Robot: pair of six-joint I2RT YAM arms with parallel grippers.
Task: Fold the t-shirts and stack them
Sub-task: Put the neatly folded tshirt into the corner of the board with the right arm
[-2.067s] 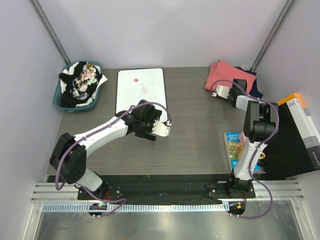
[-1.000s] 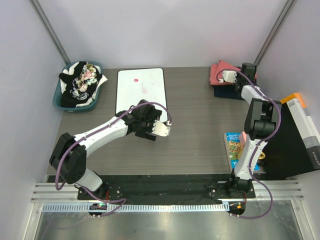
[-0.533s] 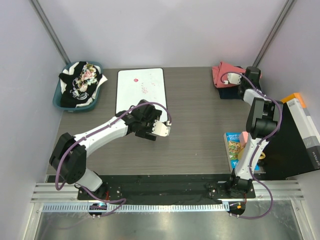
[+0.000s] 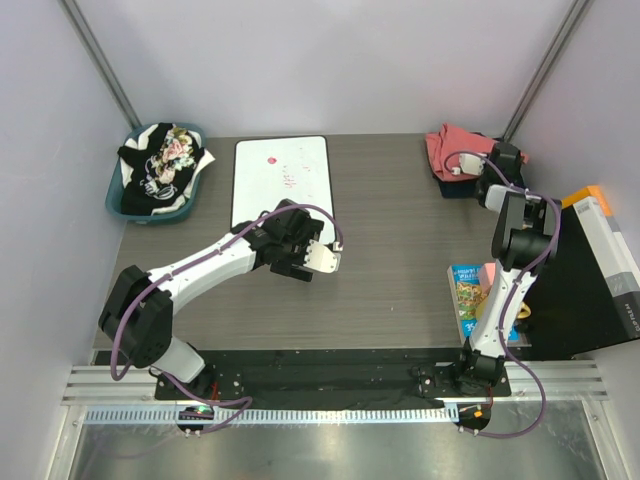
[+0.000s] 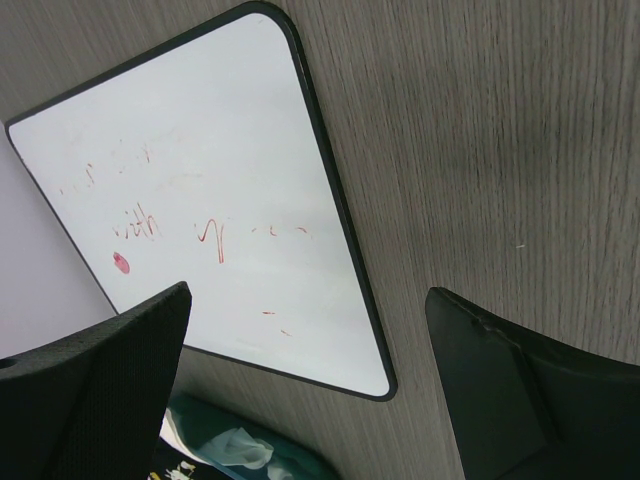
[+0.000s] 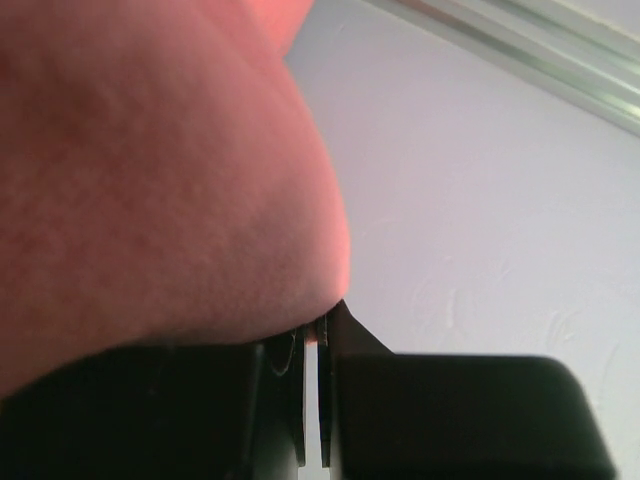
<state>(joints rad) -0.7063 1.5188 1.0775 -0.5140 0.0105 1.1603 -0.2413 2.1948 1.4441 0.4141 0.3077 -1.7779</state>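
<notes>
Two claws: left claw (image 4: 316, 258) wide (beside board's (image 4: 280, 190) edge), right claw (image 4: 462, 165) pinching salmon shirt (image 4: 445, 147).

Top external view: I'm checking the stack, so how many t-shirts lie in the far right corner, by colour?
Salmon cloth t-shirt: 1
Dark navy cloth t-shirt, underneath: 1
Total: 2
The tangled clothes in the teal plastic basket are not counted.
</notes>
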